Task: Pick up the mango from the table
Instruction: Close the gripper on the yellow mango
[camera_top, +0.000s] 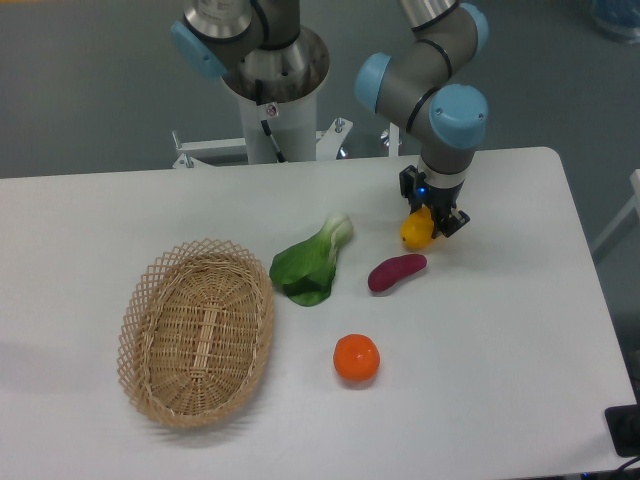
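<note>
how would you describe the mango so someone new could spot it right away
Start at the white table and follow the arm down to its gripper near the far right. The mango sits between its fingers, just above the purple sweet potato. It is yellow and oblong, unlike the round orange fruit.

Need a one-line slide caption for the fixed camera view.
UR5e gripper closed around the mango near the purple sweet potato on the white table.

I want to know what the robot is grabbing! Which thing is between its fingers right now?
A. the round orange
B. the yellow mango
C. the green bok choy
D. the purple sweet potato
B: the gripper is closed around the mango, while the other foods lie apart on the table.
</note>
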